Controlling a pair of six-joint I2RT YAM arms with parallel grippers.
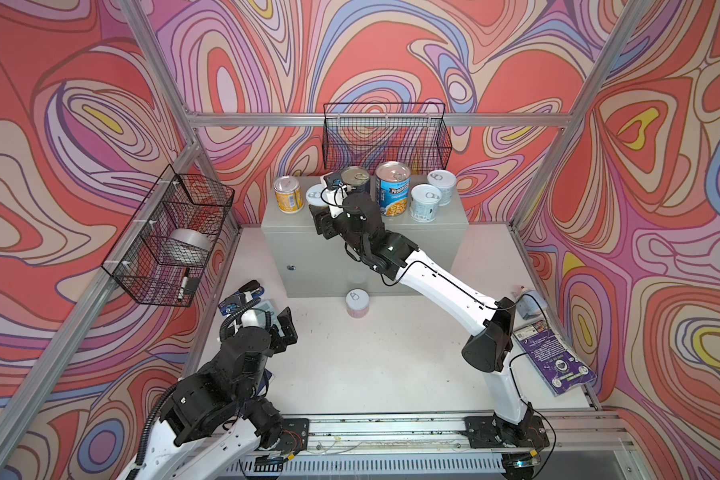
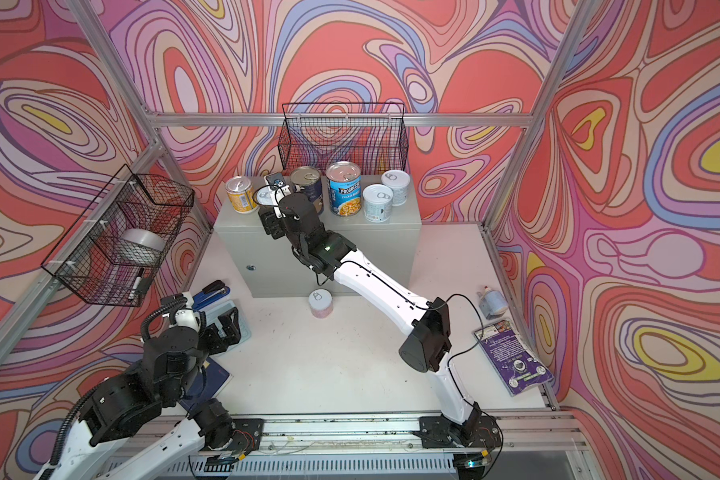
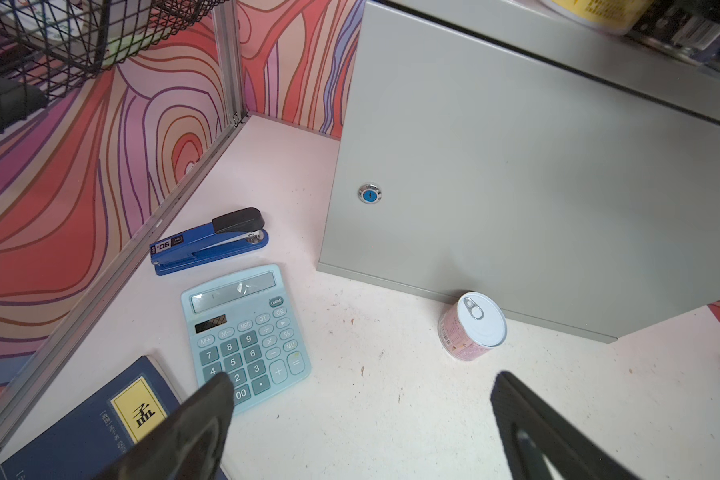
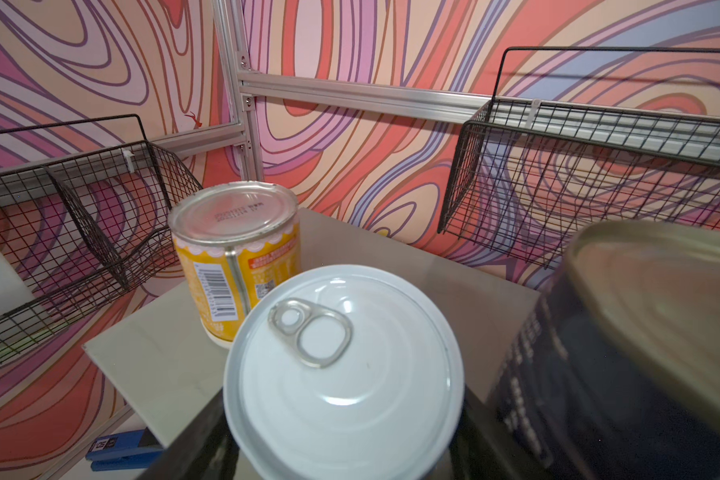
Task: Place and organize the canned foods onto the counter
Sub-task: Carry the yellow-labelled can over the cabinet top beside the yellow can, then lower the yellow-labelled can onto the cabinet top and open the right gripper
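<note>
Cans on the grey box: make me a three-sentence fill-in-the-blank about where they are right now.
The pink can stands on the ____, in front of the counter.
The counter carries ____ cans, counting the white-lidded can gripped by the right gripper.
The left gripper is ____ and holds nothing.
Missing: tabletop; six; open.

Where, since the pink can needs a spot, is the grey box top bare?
Bare: the front right corner of the counter, beside the front pale blue can; and a patch behind the yellow can in the right gripper, between the orange-yellow can and the navy can. Crowded: navy can, Progresso can and both pale blue cans stand close together.
</note>
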